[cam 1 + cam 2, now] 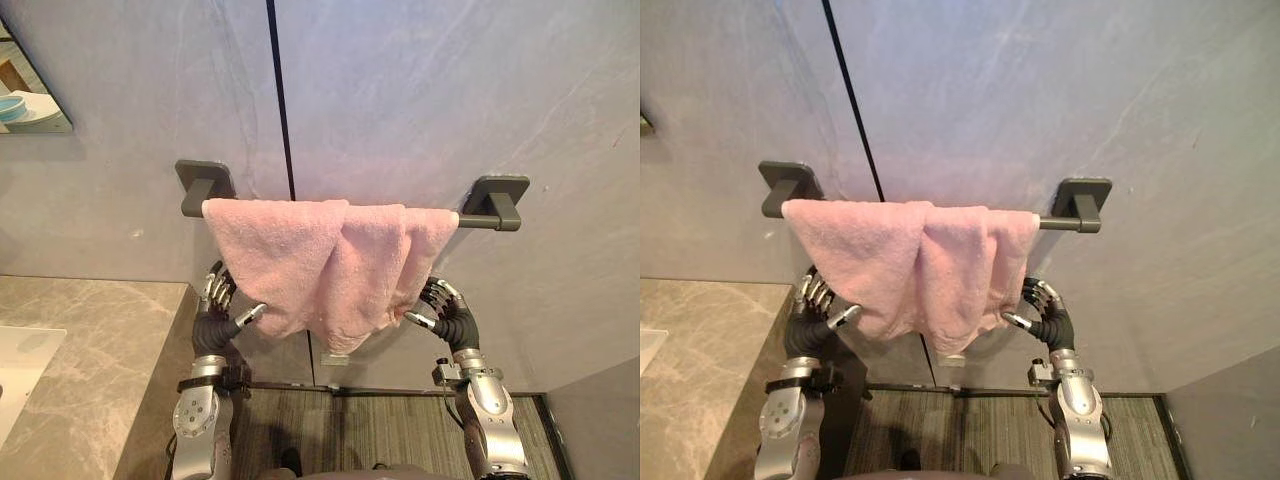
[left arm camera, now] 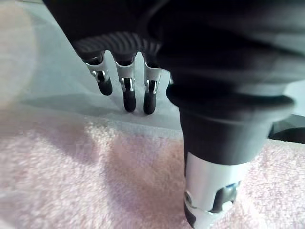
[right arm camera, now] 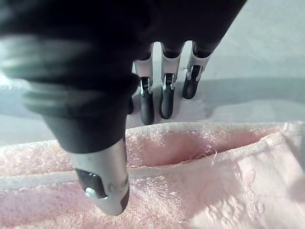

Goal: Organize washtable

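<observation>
Pink towel (image 1: 320,265) hangs bunched over the wall bar (image 1: 482,221), so both hands probably flank it to straighten it. Left hand (image 1: 213,322) at its 7 o'clock, right hand (image 1: 452,318) at 4 o'clock. Fingers (image 3: 166,98) straight behind the cloth, thumbs in front, nothing clamped.

2 head eyes: aimed down, mid-range | 2 wrist cams: held very close | pink towel (image 1: 320,265) shared by all 4

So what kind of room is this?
Probably a bathroom: a pink towel hangs over a wall-mounted bar, beside a stone-look counter holding the edge of a white basin.
</observation>
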Motion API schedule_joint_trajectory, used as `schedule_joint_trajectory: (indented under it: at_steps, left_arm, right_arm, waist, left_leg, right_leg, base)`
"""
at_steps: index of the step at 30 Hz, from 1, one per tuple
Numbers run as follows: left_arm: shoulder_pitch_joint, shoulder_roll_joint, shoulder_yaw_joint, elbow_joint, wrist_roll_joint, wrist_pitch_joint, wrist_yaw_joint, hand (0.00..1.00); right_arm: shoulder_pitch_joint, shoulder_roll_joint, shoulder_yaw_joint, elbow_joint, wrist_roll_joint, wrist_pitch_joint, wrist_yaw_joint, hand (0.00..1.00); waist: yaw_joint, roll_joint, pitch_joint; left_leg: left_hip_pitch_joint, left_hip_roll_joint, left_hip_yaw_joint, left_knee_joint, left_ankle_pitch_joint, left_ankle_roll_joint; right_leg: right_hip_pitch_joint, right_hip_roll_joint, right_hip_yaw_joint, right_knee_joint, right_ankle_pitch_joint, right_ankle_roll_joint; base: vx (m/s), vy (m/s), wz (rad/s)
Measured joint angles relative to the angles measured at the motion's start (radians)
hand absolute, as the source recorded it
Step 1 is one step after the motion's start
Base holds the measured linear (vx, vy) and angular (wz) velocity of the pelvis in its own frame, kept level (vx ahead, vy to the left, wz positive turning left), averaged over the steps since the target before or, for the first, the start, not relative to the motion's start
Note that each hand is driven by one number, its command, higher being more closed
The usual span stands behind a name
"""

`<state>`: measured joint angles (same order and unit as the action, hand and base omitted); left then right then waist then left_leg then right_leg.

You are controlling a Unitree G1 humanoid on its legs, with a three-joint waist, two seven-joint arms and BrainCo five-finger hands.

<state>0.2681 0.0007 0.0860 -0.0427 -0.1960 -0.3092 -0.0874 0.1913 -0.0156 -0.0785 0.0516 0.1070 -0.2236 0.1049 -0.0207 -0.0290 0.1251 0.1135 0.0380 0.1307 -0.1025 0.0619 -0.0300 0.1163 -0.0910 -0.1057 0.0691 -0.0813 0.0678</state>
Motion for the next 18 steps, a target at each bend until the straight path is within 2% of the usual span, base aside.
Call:
schedule_joint_trajectory:
  at_steps: [10,15,18]
  left_arm:
    - [0.06,-0.034,0.006,-0.009,-0.034,0.019,0.003,0.0]
    - [0.06,-0.032,0.063,-0.086,-0.039,0.021,0.007,0.0]
    - [0.061,-0.024,0.108,-0.157,-0.039,0.02,0.011,0.0]
  right_arm:
    - [0.092,0.04,-0.012,-0.061,0.02,0.006,-0.04,0.0]
    - [0.126,0.055,-0.101,-0.149,0.029,0.007,-0.067,0.0]
    - [0.128,0.055,-0.157,-0.224,0.029,0.007,-0.086,0.0]
  waist:
    - [0.014,-0.001,-0.002]
    - [0.033,-0.005,-0.004]
    - [0.035,-0.006,-0.005]
  left_leg:
    - [0.006,-0.002,0.027,0.006,-0.018,0.009]
    - [0.007,-0.002,0.038,0.007,-0.027,0.006]
    - [0.003,-0.001,0.042,0.031,-0.044,0.007]
  right_leg:
    - [0.001,-0.015,-0.002,0.017,-0.009,0.007]
    - [0.001,-0.018,-0.001,0.018,-0.009,0.008]
    - [0.006,-0.021,-0.001,0.018,-0.01,0.009]
  base:
    - [-0.01,0.005,-0.02]
    - [0.0,0.003,-0.01]
    - [0.01,0.001,-0.01]
